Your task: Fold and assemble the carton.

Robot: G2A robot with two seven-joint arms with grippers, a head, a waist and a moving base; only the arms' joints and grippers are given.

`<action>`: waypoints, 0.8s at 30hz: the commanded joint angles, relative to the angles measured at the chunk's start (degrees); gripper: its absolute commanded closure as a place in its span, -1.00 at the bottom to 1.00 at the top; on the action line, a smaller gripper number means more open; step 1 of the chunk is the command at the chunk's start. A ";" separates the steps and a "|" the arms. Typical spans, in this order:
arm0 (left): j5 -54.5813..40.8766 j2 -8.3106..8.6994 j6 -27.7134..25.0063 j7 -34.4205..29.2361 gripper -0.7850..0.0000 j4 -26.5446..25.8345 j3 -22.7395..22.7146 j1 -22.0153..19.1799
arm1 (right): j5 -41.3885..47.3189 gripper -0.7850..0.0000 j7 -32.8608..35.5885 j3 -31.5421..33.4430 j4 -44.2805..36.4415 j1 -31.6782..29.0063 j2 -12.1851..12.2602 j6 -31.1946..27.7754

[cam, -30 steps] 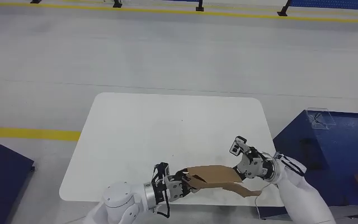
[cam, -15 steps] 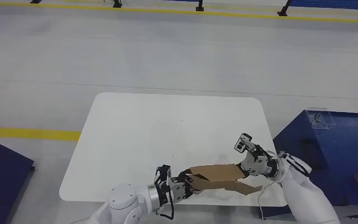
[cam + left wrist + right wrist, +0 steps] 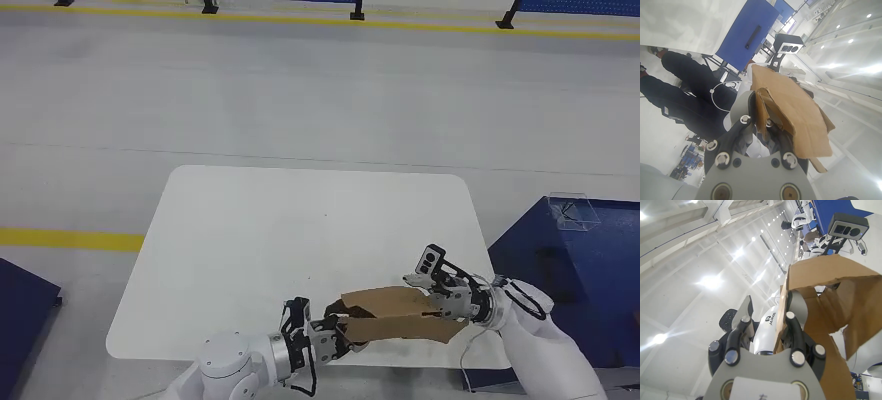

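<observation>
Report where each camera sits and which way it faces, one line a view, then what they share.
Top view: above the arms, looking down at the table; both arms show, left gripper and right gripper at the carton by the near edge.
Left wrist view: on the left wrist, looking along its fingers, shut on the carton, into the room.
Right wrist view: on the right wrist, looking up at the ceiling; its open fingers straddle a carton wall.
Shared: all three show the carton.
</observation>
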 commanded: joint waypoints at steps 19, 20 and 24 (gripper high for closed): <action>-1.54 0.27 -4.36 5.20 -1.00 -0.77 -4.40 2.27 | -5.14 1.00 0.07 5.16 -2.29 -0.50 0.39 -19.68; -0.84 0.46 -6.43 6.79 -1.00 -1.92 -6.20 3.27 | -6.13 1.00 -0.43 5.87 -2.39 -0.73 0.38 -22.88; 4.75 1.06 -17.63 12.87 -1.00 -8.11 -12.15 8.60 | -9.12 1.00 -2.07 7.38 -2.61 -1.30 0.21 -33.47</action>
